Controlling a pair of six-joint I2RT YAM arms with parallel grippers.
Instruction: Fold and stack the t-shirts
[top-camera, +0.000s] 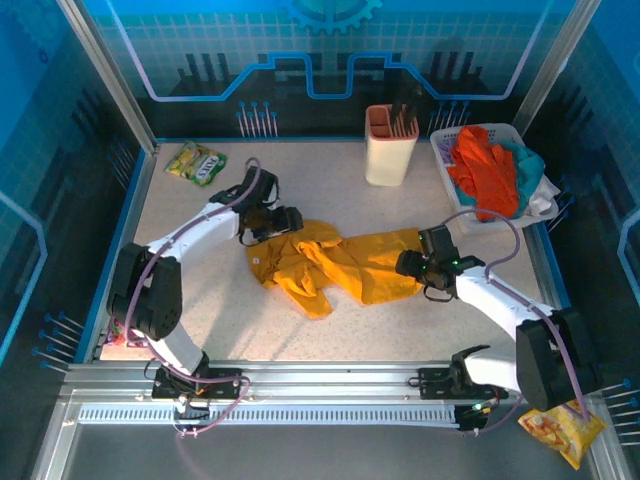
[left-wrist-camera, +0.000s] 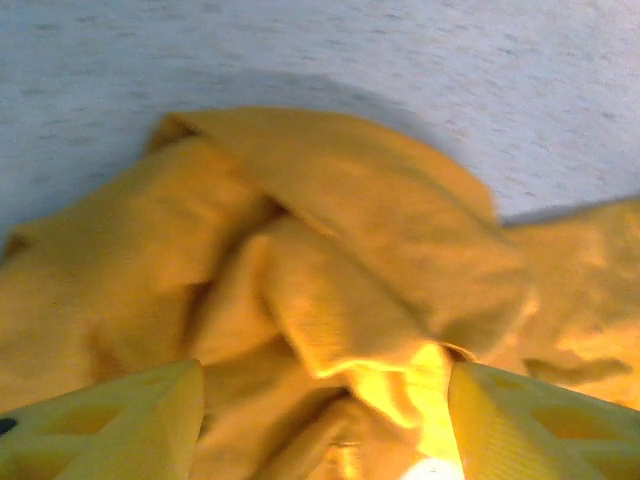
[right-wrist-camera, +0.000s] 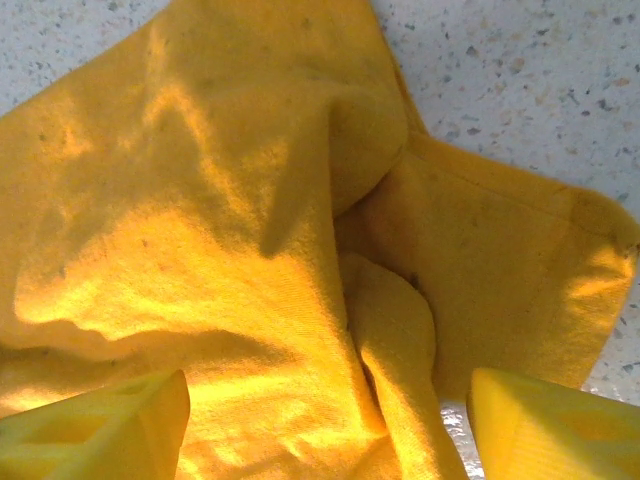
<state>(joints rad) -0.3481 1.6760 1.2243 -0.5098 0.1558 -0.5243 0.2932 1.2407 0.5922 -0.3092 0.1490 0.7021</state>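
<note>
Nearest, an orange snack bag (top-camera: 560, 425) lies on the frame by the right arm's base, out of the work. Mid-surface (top-camera: 200, 320), the mustard-yellow t-shirt (top-camera: 330, 265) lies crumpled, sleeves and body bunched in ridges and not yet flattened. The right arm's jaws stand wide open over its right edge, fingers (right-wrist-camera: 90, 420) either side of a raised fold, gripping nothing. The left arm's jaws, also apart and empty, straddle a hump at the shirt's far-left end, fingers (left-wrist-camera: 110, 420) well above the cloth. With one at each end, the arms look placed to pull it flat. Beyond, a green-yellow snack packet (top-camera: 195, 162) and a beige holder (top-camera: 390, 150) stand clear. A white basket (top-camera: 441, 146) keeps the orange-red t-shirt (top-camera: 485, 170) and teal t-shirt (top-camera: 528, 165) waiting.
</note>
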